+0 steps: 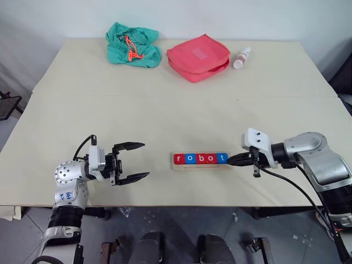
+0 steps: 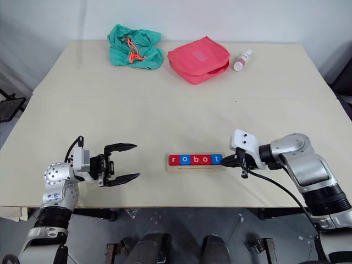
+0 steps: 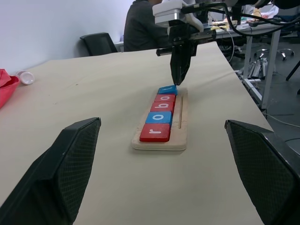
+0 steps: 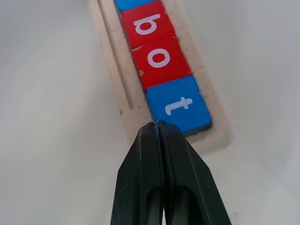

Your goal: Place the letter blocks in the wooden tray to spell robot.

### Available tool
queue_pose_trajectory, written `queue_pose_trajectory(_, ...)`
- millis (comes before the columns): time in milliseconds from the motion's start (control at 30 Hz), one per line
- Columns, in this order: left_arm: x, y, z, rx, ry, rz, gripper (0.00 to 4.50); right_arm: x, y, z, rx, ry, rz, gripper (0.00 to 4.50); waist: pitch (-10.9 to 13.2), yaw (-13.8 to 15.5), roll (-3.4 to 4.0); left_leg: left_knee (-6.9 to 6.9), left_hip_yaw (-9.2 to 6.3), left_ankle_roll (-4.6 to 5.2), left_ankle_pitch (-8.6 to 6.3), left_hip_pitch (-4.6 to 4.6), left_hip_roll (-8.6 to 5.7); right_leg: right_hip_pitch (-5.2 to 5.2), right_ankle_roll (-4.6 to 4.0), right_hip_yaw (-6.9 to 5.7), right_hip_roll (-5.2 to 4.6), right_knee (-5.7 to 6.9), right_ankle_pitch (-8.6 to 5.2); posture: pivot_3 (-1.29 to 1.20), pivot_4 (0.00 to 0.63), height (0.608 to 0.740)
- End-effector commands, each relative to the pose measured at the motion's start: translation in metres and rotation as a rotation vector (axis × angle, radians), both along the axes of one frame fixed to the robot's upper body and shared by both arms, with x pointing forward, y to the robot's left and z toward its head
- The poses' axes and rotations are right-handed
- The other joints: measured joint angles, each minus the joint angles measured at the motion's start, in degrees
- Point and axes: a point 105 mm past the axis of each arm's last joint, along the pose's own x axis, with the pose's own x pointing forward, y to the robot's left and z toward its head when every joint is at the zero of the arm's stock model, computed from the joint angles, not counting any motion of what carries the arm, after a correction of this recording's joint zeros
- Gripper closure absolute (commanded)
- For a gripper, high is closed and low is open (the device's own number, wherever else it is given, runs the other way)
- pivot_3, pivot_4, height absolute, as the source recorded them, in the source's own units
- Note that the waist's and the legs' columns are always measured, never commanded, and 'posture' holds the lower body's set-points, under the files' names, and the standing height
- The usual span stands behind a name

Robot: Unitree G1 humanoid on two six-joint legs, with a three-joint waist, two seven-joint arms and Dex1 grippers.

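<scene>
green cloth bag (image 1: 133,45), red pouch (image 1: 198,56), small white bottle (image 1: 241,58) at far table (image 1: 165,110) edge; person (image 3: 140,26) seated beyond.

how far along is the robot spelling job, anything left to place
Done: all five letter blocks sit in a row in the wooden tray, reading r, o, b, o, t. In hand: nothing; the right gripper has its jaws shut with nothing between them, its tip at the blue t block, which looks slightly askew in the left wrist view. The left gripper waits open off to the side. Left: perhaps nudging the t square.

Beige table (image 1: 165,110), white wall (image 1: 220,16), black chair (image 3: 99,44).
</scene>
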Motion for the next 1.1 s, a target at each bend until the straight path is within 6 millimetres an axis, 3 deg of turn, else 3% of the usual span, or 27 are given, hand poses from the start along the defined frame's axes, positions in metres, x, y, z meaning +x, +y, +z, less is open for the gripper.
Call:
queue_pose_trajectory(33, -0.002, 0.001, 0.006, 0.000, -0.031, 0.005, 0.00, 0.003, 0.002, 0.006, 0.004, -0.035, 0.008, 4.43, 0.0, 0.0, 0.00, 0.01, 0.00, 0.00, 0.00, 0.00, 0.00, 0.01, 0.00, 0.00, 0.00, 0.00, 0.00, 0.00, 0.150, 0.740)
queue_pose_trajectory(233, -0.002, 0.002, 0.006, 0.005, -0.030, 0.014, 0.00, 0.003, 0.001, 0.020, 0.017, -0.107, 0.001, 4.43, 0.0, 0.0, 0.00, 0.00, 0.00, 0.00, 0.00, 0.00, 0.00, 0.00, 0.00, 0.00, 0.00, 0.00, 0.00, 0.00, 0.150, 0.740)
queue_pose_trajectory(333, -0.001, 0.005, 0.009, 0.003, -0.029, 0.039, 0.00, 0.005, -0.005, 0.039, 0.098, -0.171, -0.042, 4.43, 0.0, 0.1, 0.00, 0.00, 0.00, 0.00, 0.00, 0.00, 0.00, 0.00, 0.00, 0.00, 0.00, -0.01, 0.00, 0.00, 0.150, 0.740)
queue_pose_trajectory(433, 0.002, 0.011, 0.013, -0.018, -0.026, 0.084, 0.00, -0.005, -0.018, 0.053, 0.177, -0.280, 0.018, 3.89, 0.0, 0.3, 0.00, 0.00, -0.02, 0.00, 0.00, 0.00, 0.00, 0.02, 0.00, -0.01, 0.00, -0.01, 0.00, 0.00, 0.150, 0.740)
queue_pose_trajectory(500, 0.005, 0.015, 0.018, -0.032, -0.029, 0.114, 0.00, -0.016, -0.025, 0.055, 0.234, -0.261, 0.067, 3.23, 0.0, 0.4, 0.00, 0.00, -0.04, 0.00, 0.00, 0.00, -0.01, 0.03, 0.00, -0.02, 0.00, -0.01, 0.00, 0.00, 0.150, 0.740)
queue_pose_trajectory(633, 0.018, 0.023, 0.031, -0.093, -0.060, 0.233, 0.00, -0.023, -0.044, 0.053, 0.343, -0.279, 0.112, 1.91, 0.0, 0.3, -0.01, 0.03, 0.01, 0.00, 0.00, 0.01, 0.00, 0.07, 0.00, -0.02, 0.00, -0.03, 0.00, 0.00, 0.150, 0.740)
queue_pose_trajectory(833, 0.020, 0.034, 0.037, -0.150, -0.046, 0.330, 0.00, -0.033, -0.073, 0.030, 0.354, -0.243, 0.136, 0.02, 0.0, 0.1, 0.00, 0.03, 0.00, 0.00, 0.00, 0.02, 0.02, 0.08, 0.00, -0.04, 0.01, -0.03, 0.00, 0.00, 0.150, 0.740)
queue_pose_trajectory(1000, 0.016, 0.045, 0.035, -0.147, -0.017, 0.352, 0.00, -0.034, -0.089, 0.023, 0.406, -0.238, 0.098, 0.02, 0.0, -0.1, 0.00, 0.01, 0.02, 0.00, 0.00, 0.04, 0.04, 0.07, 0.00, -0.04, 0.01, -0.04, 0.00, 0.00, 0.150, 0.740)
queue_pose_trajectory(1100, 0.013, 0.053, 0.035, -0.184, 0.003, 0.364, 0.00, -0.030, -0.096, 0.029, 0.482, -0.292, 0.073, 0.02, 0.0, 0.0, 0.00, 0.03, 0.02, 0.00, 0.00, 0.04, 0.04, 0.10, 0.00, -0.04, 0.01, -0.05, 0.00, 0.00, 0.150, 0.740)
